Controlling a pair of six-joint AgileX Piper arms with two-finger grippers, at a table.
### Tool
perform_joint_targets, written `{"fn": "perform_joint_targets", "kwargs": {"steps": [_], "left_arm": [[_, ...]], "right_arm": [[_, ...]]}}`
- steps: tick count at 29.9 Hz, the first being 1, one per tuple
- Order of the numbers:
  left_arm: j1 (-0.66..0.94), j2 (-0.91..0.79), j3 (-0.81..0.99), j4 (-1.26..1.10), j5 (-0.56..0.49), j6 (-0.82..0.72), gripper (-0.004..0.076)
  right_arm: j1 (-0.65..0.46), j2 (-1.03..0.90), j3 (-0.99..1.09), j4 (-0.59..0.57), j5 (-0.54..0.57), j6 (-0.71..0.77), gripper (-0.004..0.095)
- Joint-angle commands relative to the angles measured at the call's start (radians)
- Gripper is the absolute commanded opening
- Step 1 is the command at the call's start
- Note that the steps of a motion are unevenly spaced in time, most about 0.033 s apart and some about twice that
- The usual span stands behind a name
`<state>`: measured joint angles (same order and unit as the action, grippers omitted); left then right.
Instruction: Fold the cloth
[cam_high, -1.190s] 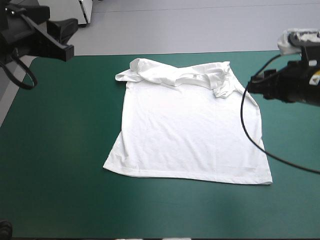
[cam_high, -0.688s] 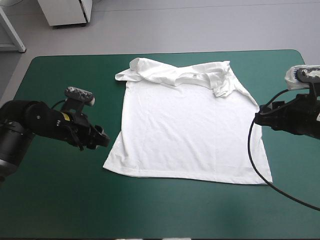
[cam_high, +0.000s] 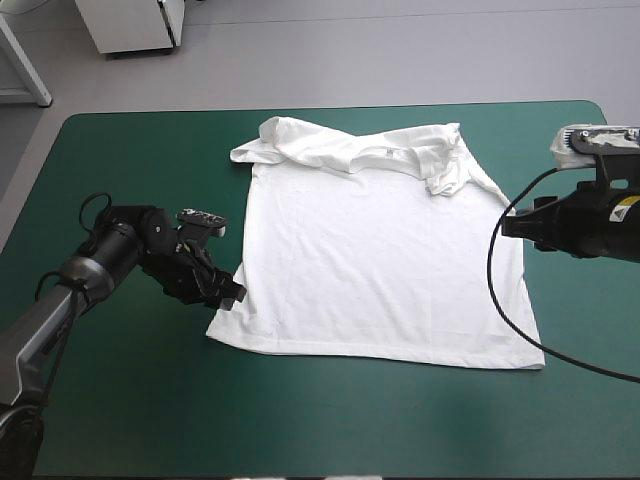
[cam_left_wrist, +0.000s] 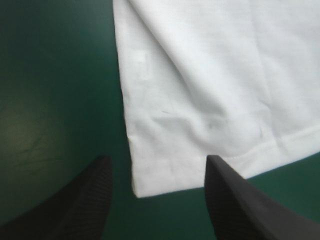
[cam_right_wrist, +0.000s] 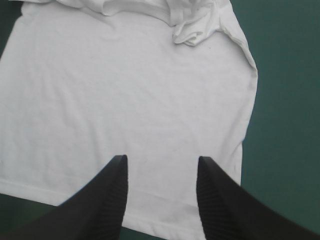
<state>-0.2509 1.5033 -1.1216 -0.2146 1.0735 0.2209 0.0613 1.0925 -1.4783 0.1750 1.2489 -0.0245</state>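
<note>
Two grippers: left gripper (cam_left_wrist: 157, 158) and right gripper (cam_right_wrist: 161, 157), both spread, empty.
T-shirt (cam_high: 380, 250): flat, mid-frame on the counter (cam_high: 120, 400).
Risk: left might nab just the top layer at the hem corner (cam_left_wrist: 139, 191).

**High view:** camera above and behind the robot, facing forward and down, far enough that the counter with its teal-green cover (cam_high: 120, 420) fills most of the frame. The white short-sleeved T-shirt (cam_high: 380, 260) lies at centre.

**Left wrist view:** close above the counter, looking along the left gripper (cam_left_wrist: 159, 160), its black fingers (cam_left_wrist: 85, 205) apart, at the hem corner seen left of centre in the high view.

**Right wrist view:** farther back, looking along the right gripper (cam_right_wrist: 161, 159) across most of the T-shirt toward its collar end.
</note>
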Motion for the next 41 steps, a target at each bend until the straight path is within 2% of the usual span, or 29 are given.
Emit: {"fn": "perform_joint_targets", "kwargs": {"steps": [1, 12, 18, 20, 24, 31, 38, 41], "left_arm": [[-0.034, 0.016, -0.019, 0.001, -0.025, -0.007, 0.0389], [-0.1, 0.122, 0.014, 0.146, -0.067, -0.188, 0.0388], [-0.1, 0.132, 0.072, 0.099, -0.128, -0.186, 0.0375], [-0.1, 0.138, 0.095, 0.097, -0.132, -0.186, 0.0296], [-0.1, 0.143, 0.15, 0.084, -0.152, -0.183, -0.0013], [-0.1, 0.143, 0.159, 0.009, -0.163, -0.135, -0.0009], [-0.1, 0.143, 0.159, 0.005, -0.172, -0.133, -0.0009], [-0.1, 0.143, 0.159, 0.005, -0.172, -0.125, -0.0009]], "right_arm": [[-0.004, -0.004, 0.019, -0.028, -0.032, 0.0, 0.0412], [-0.004, -0.004, 0.068, -0.04, -0.032, 0.016, 0.0412], [-0.004, -0.004, 0.068, -0.081, -0.032, 0.015, 0.0412], [-0.004, -0.004, 0.07, -0.113, -0.032, 0.015, 0.0412], [-0.004, -0.004, 0.108, -0.175, -0.032, 0.024, 0.0412], [-0.004, -0.004, 0.314, -0.175, -0.039, 0.053, 0.0412], [-0.004, -0.004, 0.543, -0.175, -0.186, 0.076, 0.0438], [-0.004, 0.019, 0.595, -0.175, -0.198, 0.079, 0.0478]]}}
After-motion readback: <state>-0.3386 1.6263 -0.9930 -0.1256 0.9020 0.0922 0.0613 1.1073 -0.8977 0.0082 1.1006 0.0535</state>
